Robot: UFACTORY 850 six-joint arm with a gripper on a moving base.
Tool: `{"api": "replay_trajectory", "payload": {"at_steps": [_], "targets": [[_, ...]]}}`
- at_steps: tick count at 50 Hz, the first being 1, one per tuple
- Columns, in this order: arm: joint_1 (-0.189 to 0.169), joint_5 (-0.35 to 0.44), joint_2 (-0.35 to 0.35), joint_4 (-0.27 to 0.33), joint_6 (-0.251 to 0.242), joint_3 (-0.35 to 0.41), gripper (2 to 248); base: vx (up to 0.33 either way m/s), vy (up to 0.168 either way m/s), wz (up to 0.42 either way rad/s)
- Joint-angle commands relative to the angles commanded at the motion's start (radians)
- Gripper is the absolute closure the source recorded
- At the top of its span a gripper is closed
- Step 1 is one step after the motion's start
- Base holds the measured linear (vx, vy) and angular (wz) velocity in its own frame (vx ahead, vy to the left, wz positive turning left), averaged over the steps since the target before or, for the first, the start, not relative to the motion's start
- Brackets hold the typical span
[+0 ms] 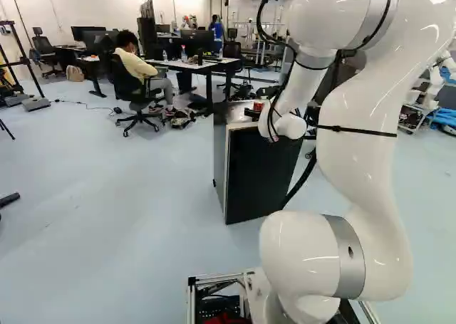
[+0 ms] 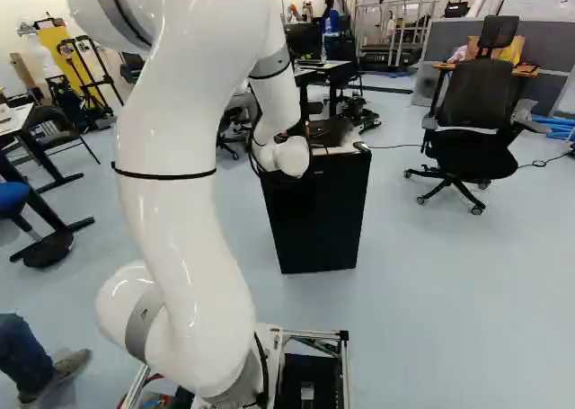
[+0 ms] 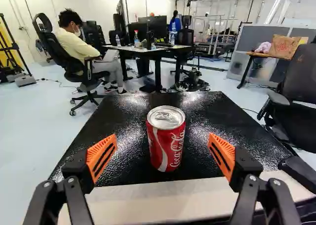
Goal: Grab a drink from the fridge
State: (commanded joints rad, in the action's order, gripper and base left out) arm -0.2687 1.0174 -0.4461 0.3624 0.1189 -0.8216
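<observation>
Red can [image 3: 166,137] stands upright on the black fridge [image 1: 256,171] top, between the gripper's [image 3: 166,158] jaws, which are spread wide and touch nothing. If the grab is next: keep centred, close evenly on mid-body, squeeze lightly, since thin walls dent.

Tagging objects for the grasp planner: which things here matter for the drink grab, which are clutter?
Job: red can, upright on the black fridge top, between the open gripper fingers, untouched.
Clutter: black office chair, desks.
</observation>
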Motion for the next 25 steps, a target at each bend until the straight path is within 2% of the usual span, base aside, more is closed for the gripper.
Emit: {"api": "replay_trajectory", "payload": {"at_steps": [11, 25], "targets": [[-0.004, 0.002, -0.033, 0.000, 0.000, -0.043, 3, 0.000, 0.000, 0.000], [-0.004, 0.002, -0.033, 0.000, 0.000, -0.043, 5, 0.000, 0.000, 0.000]]}}
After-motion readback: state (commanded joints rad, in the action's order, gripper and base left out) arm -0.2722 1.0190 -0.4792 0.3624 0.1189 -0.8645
